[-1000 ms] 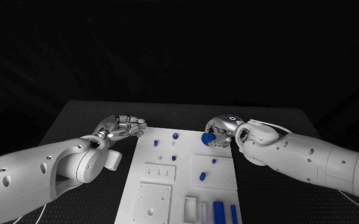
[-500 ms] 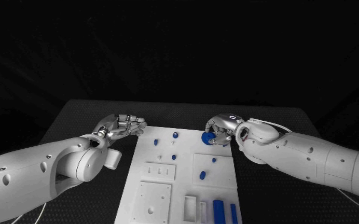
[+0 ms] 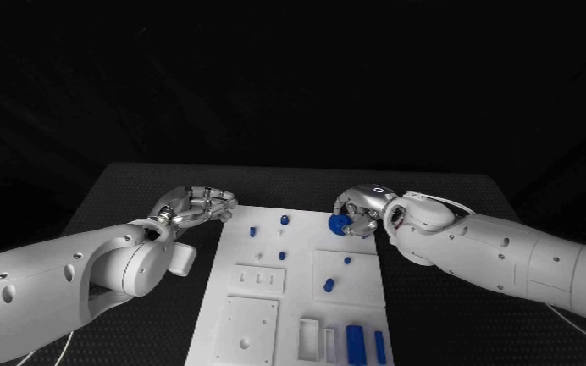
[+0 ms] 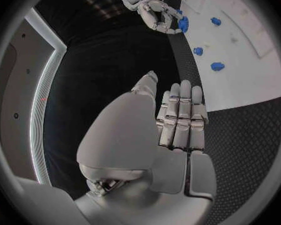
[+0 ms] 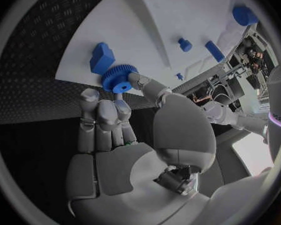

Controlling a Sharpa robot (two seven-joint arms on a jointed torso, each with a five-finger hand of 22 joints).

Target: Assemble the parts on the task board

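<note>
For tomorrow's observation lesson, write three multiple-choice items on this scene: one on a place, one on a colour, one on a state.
1. Where is the right robot hand?
A. over the far right corner of the task board
B. off the table
C. at the board's near left corner

2. What colour is the gear?
A. red
B. blue
C. green

3. How is the left robot hand?
A. holding a gear
B. flat on the board
C. fingers curled in, holding nothing

Answers:
1 A: the head view shows it at that corner.
2 B: the right wrist view shows a blue toothed wheel.
3 C: the left wrist view shows curled, empty fingers.
</note>
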